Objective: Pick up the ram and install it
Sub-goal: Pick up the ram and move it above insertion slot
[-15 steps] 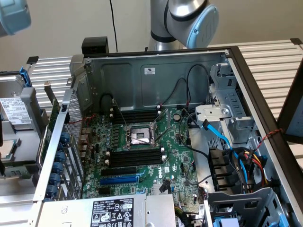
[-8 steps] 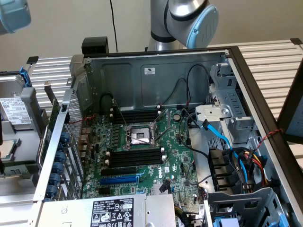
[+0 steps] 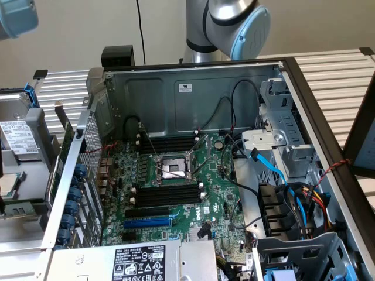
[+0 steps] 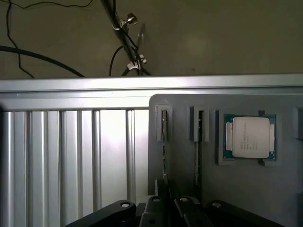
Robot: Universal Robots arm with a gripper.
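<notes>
The ram point(image 4: 164, 142) is a thin stick seen edge-on, standing in a slot of a grey holder point(image 4: 180, 165). My gripper point(image 4: 169, 208) sits over the near end of that stick, its dark fingers point(image 4: 155, 208) close together on either side of it, shut on it. A second stick point(image 4: 199, 142) stands in the neighbouring slot. In the exterior view the open computer case shows the green motherboard point(image 3: 217, 193) with long black slots point(image 3: 167, 194) beside the processor socket point(image 3: 174, 168); more black slots point(image 3: 167, 143) lie behind it.
A processor chip point(image 4: 249, 137) rests in a pocket of the holder beside the sticks. Ribbed aluminium table surface point(image 4: 71, 156) lies alongside the holder. Inside the case are blue and black cables point(image 3: 281, 181), a drive cage point(image 3: 281, 140) and the power supply point(image 3: 140, 263).
</notes>
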